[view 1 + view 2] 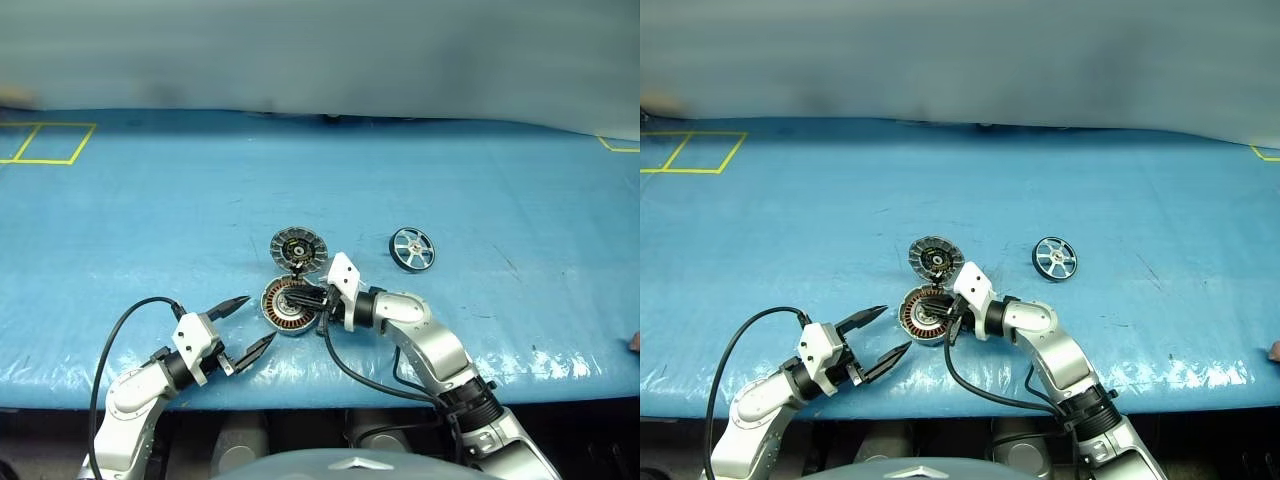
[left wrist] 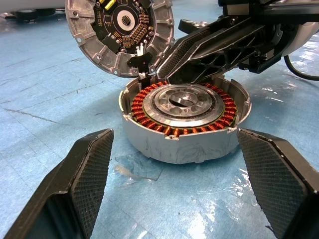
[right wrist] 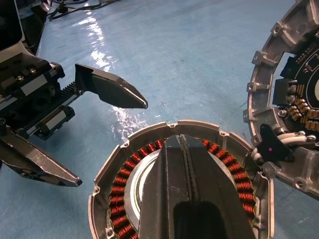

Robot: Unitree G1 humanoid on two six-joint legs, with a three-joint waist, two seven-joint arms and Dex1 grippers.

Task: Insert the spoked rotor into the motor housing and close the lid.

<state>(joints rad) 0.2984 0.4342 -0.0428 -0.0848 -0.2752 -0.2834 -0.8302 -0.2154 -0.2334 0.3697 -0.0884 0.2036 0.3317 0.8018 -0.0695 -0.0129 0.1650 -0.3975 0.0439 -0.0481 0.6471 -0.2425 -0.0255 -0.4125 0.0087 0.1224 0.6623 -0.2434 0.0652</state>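
Note:
The motor housing (image 1: 285,308) lies open on the blue table, copper windings ringing a silver hub (image 2: 182,102). Its lid (image 1: 298,247) stands tilted up at the far edge, dark segmented face showing (image 2: 119,30). The spoked rotor (image 1: 412,248) lies flat by itself to the right, apart from both grippers. My right gripper (image 3: 180,137) is shut with nothing in it, its fingers lying across the top of the housing. My left gripper (image 1: 255,321) hangs open just left of the housing, both fingers pointing toward it, not touching.
Yellow tape lines (image 1: 45,143) mark the far left of the table, and another bit (image 1: 620,147) sits at the far right. The table's front edge (image 1: 320,395) runs beneath my arms. A black cable (image 1: 350,375) loops under the right wrist.

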